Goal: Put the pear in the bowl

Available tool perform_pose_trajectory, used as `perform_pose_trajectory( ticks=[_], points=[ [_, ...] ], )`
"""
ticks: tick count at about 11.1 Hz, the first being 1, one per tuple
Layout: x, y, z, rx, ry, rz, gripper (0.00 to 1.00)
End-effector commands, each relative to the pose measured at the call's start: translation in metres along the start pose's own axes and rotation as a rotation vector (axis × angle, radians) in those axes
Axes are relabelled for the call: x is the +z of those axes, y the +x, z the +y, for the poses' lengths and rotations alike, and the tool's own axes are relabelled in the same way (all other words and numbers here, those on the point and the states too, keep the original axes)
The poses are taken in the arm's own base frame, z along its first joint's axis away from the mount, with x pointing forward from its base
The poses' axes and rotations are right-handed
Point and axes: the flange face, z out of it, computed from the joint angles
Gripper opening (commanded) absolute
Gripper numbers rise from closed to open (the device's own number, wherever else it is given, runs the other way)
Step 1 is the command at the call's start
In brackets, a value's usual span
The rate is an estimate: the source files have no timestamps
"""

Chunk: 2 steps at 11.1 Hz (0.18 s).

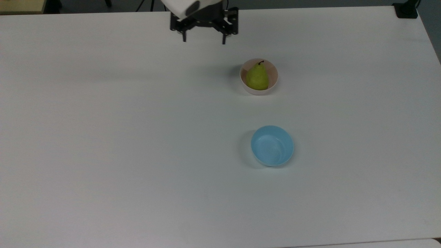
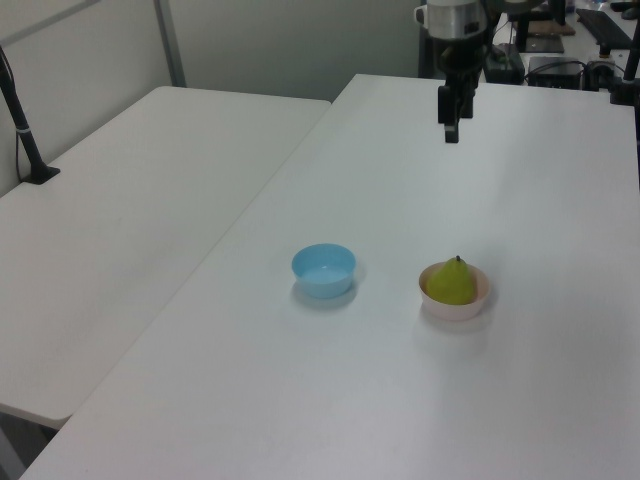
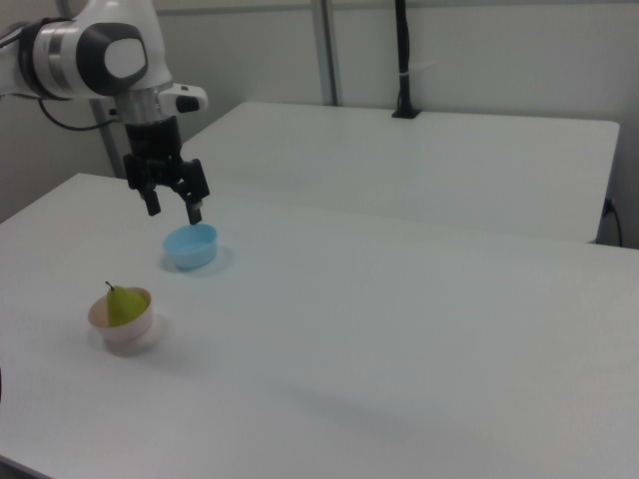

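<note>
The yellow-green pear (image 1: 257, 78) (image 2: 451, 281) (image 3: 123, 304) stands upright inside the pale pink bowl (image 1: 272, 84) (image 2: 478, 300) (image 3: 126, 334), its dark stem pointing up. My gripper (image 1: 203, 38) (image 2: 451, 118) (image 3: 173, 210) hangs open and empty, high above the table. In the top view it is up and to the left of the bowl, well apart from it. Its two black fingers are spread wide with nothing between them.
A light blue bowl (image 1: 272, 145) (image 2: 324, 270) (image 3: 191, 245) sits empty on the white table (image 1: 137, 137), below the pink bowl in the top view. A second white table (image 2: 130, 200) adjoins at the left view's left, with a black post (image 2: 25, 130) clamped to it.
</note>
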Motion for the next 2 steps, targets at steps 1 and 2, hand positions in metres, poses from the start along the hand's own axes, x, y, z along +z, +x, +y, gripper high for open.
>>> perform_pose_trajectory(
  ticks=[1, 2],
  points=[
    [-0.0069, -0.0046, 0.0265, 0.038, -0.016, -0.022, 1.0],
    [-0.0084, -0.0048, 0.0319, 0.047, -0.014, -0.02, 1.0]
  ],
)
